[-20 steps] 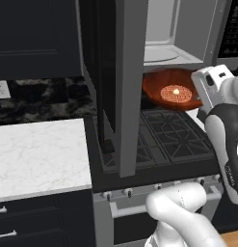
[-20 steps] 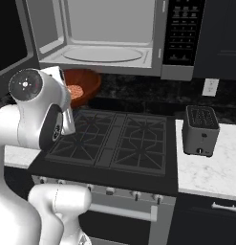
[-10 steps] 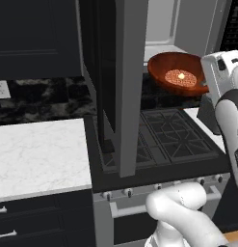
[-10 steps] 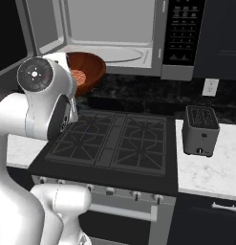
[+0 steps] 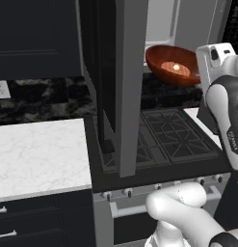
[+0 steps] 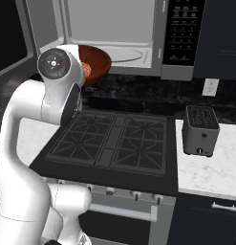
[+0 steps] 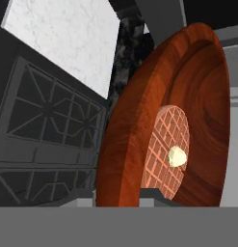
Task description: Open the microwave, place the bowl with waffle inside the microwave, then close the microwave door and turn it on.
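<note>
Gripper (image 7: 118, 195) is pinching the rim of the bowl (image 5: 172, 65), waffle (image 5: 176, 69) sitting inside, held up just in front of the open microwave (image 6: 114, 28); cavity is lying straight ahead, beyond it.

At the left of the right base view, the arm's round joint covers most of the bowl (image 6: 98, 62). The microwave door (image 5: 127, 72) is cut off by the left base view's top edge.

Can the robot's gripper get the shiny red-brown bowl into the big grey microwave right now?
Probably yes. The grey-framed microwave door stands swung wide open, and the shiny red-brown bowl, held up at the grey microwave's opening, has nothing between it and the cavity.
</note>
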